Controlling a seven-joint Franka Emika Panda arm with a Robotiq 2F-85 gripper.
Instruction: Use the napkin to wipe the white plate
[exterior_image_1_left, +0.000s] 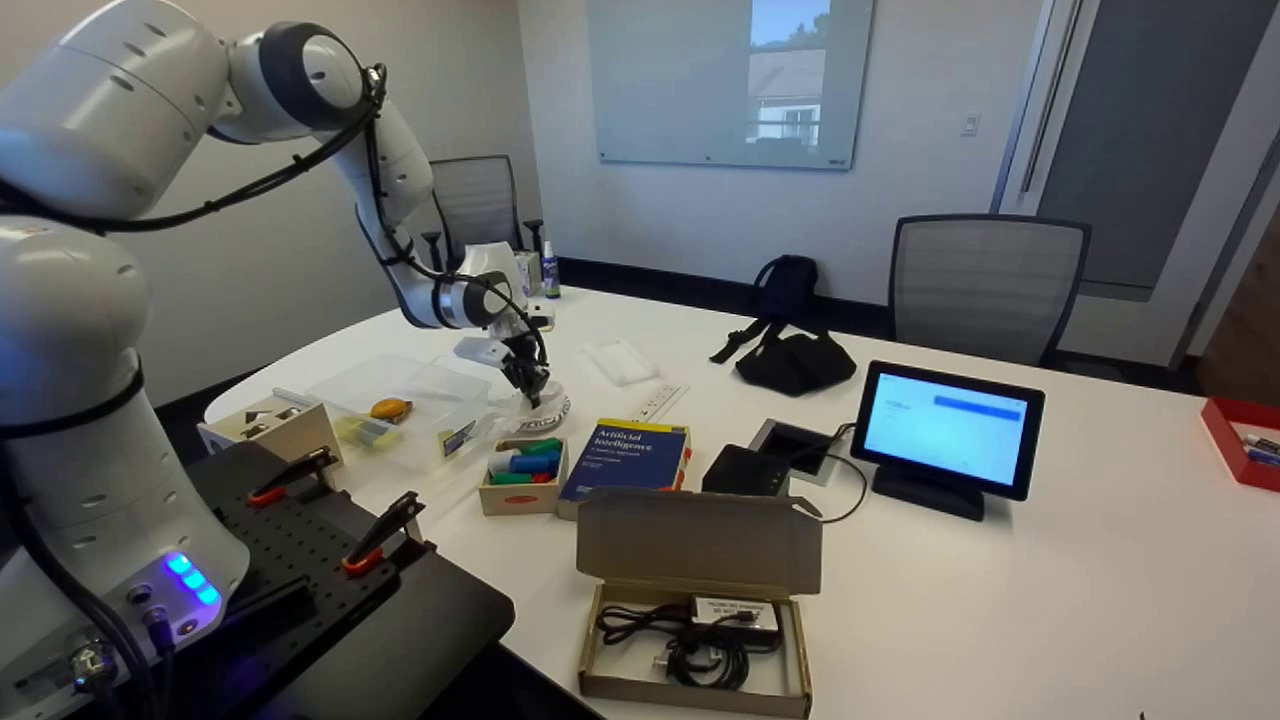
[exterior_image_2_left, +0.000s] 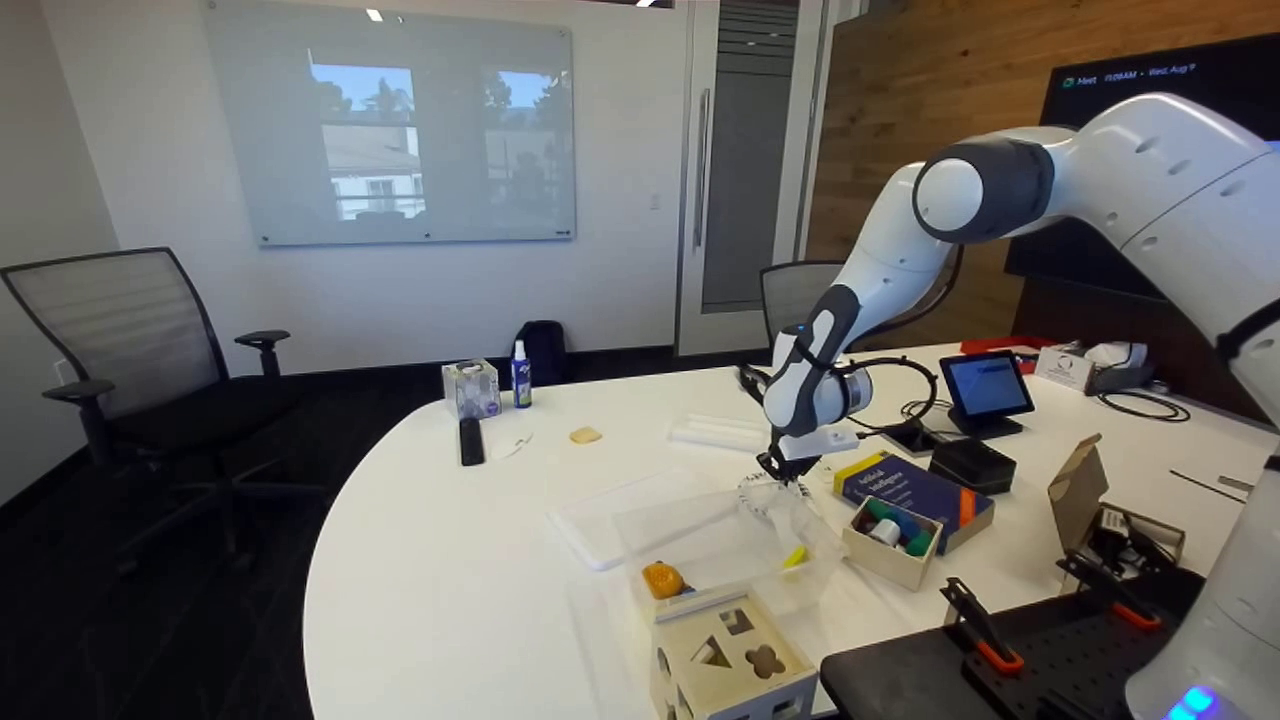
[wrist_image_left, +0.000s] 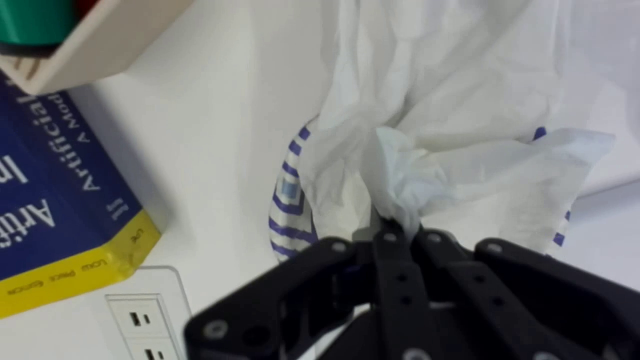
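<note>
My gripper (wrist_image_left: 407, 235) is shut on the white, crumpled napkin (wrist_image_left: 480, 165). The napkin spreads over the white plate (wrist_image_left: 286, 230) and past its edge toward the top of the wrist view. The plate has a blue-patterned rim; most of its middle is hidden under the napkin. In an exterior view, the gripper (exterior_image_1_left: 533, 393) points down over the plate (exterior_image_1_left: 550, 424). The gripper (exterior_image_2_left: 785, 470) and part of the plate's rim also show in the other exterior picture. The napkin is hard to make out in both exterior views.
A clear plastic bin (exterior_image_2_left: 720, 535) stands beside the plate. A wooden box (exterior_image_1_left: 523, 497) of coloured pieces and a blue book (exterior_image_1_left: 625, 462) are close by. A power outlet strip (exterior_image_1_left: 658, 402) is set in the table. A shape-sorter box (exterior_image_2_left: 735, 650) and an open cardboard box (exterior_image_1_left: 695, 690) stand farther off.
</note>
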